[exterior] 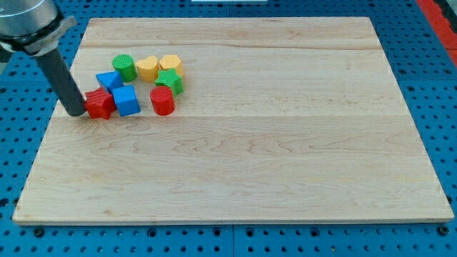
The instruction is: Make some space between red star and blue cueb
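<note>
Now my tip (pixel 76 112), rod upright, touches red star (pixel 99 103) beside blue cube (pixel 126 101).

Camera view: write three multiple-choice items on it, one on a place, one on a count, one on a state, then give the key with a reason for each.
1. Where is my tip relative to the red star?
A. at its left side in the view
B. at its right side in the view
C. far away near the view's bottom

2. How many yellow blocks are on the board?
A. none
B. two
C. four

3. How do the red star and the blue cube stand?
A. side by side with no visible gap
B. at opposite ends of the board
C. stacked one on the other

Key: 1 A, the rod's end sits against the star's left edge. 2 B, two yellow blocks lie at the cluster's top. 3 A, their edges meet with no wood showing between.
</note>
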Controlling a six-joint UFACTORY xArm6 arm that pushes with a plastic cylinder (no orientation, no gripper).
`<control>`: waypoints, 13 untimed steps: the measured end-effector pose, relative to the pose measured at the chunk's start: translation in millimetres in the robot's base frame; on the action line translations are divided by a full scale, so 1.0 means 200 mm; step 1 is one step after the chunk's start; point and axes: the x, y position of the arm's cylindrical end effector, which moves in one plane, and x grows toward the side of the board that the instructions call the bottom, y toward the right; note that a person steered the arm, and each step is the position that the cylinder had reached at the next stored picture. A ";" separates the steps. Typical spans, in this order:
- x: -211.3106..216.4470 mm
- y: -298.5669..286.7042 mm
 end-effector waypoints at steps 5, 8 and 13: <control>-0.11 0.08; 0.11 0.19; 0.14 0.48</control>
